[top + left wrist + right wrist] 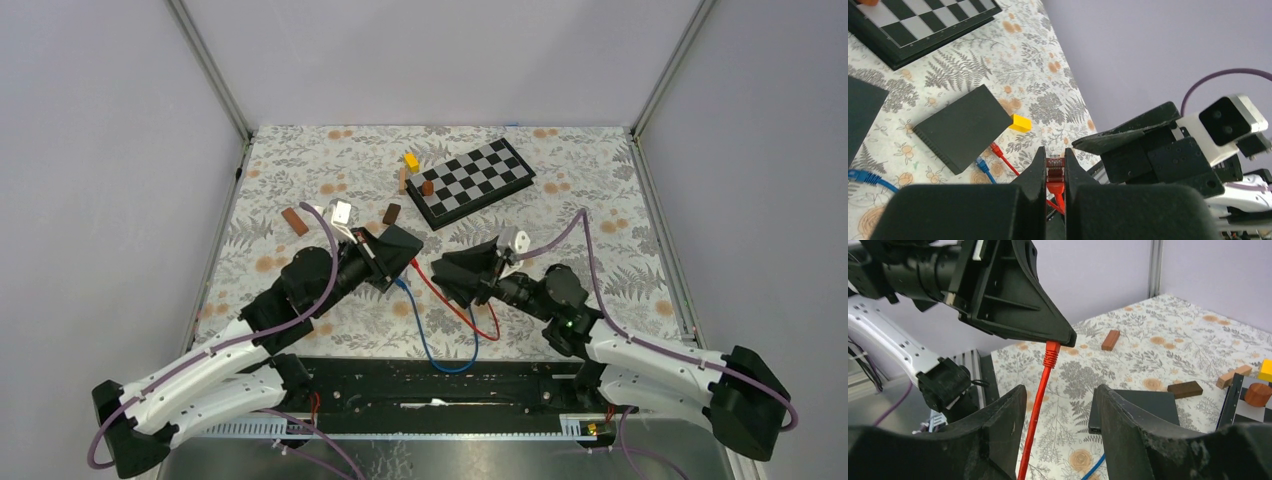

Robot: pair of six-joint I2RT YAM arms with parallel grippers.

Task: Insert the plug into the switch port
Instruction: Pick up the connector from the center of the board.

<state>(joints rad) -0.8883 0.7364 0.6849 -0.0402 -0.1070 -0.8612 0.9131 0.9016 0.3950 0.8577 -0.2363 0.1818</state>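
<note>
two robot arms meet over a fern-patterned surface (600, 200). the left jaws are clenched on a red plug (1054, 165), held up off the surface. its long axis runs across the jaws, tip pointing up. the switch (960, 127), a flat black box, lies on the surface ahead of that plug, lower and to the left as the left wrist camera sees it. the plug would likely have to swing down and left to reach a port. which edge has a free port is too small to tell. both arms are near the switch, but only the left carries the plug. the right jaws are spread wide and hold nothing. counted: two flat black boxes, two cables, one red (1037, 405) and one blue (865, 177), and one chessboard (475, 180).
</note>
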